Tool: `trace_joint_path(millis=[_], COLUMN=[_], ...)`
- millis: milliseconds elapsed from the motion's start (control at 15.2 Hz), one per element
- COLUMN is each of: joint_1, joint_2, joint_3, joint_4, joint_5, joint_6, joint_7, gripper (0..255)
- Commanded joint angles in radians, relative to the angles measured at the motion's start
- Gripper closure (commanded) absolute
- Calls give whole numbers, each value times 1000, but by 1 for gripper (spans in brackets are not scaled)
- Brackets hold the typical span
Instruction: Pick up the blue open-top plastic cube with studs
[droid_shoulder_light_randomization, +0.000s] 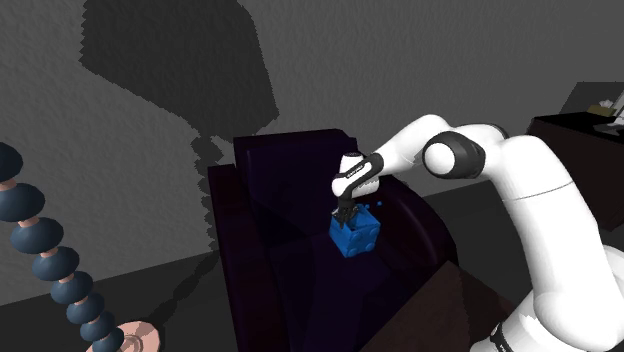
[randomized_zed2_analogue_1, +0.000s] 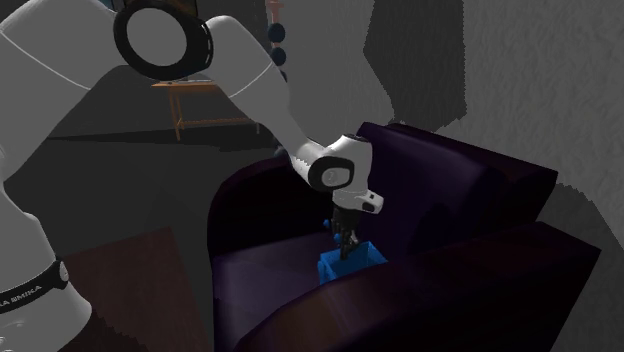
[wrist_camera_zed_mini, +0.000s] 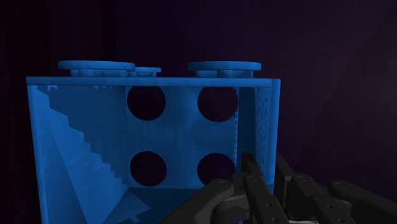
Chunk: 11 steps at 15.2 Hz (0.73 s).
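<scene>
Though dim all round, plainly blue: open-top cube (droid_shoulder_light_randomization: 355, 235) with round studs (wrist_camera_zed_mini: 224, 66) on one outer face and four round holes through an inner wall. Sits over the seat of a dark purple armchair (randomized_zed2_analogue_1: 470, 190), between its two arms, tilted in the shoulder view. Cannot tell whether resting on the cushion or just clear of it. Clasped by one side wall: black gripper (wrist_camera_zed_mini: 264, 168) narrow, one finger (wrist_camera_zed_mini: 249, 173) inside the box, the other outside, wall pinched between. Hangs from a white arm (droid_shoulder_light_randomization: 540, 200) reaching in over the armrest. Behind the chair, grey wall with blocky shadows; to the shoulder view's left, a stem of dark beads (droid_shoulder_light_randomization: 45, 240).
</scene>
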Motion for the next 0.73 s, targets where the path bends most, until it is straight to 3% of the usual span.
trace_joint_path(millis=[0,660], joint_1=[1,6], joint_2=[-25,-113], joint_3=[-2,-8], joint_4=[-9,-35], joint_5=[-2,-8], joint_6=[-15,-76], joint_7=[1,4], gripper=[255,255])
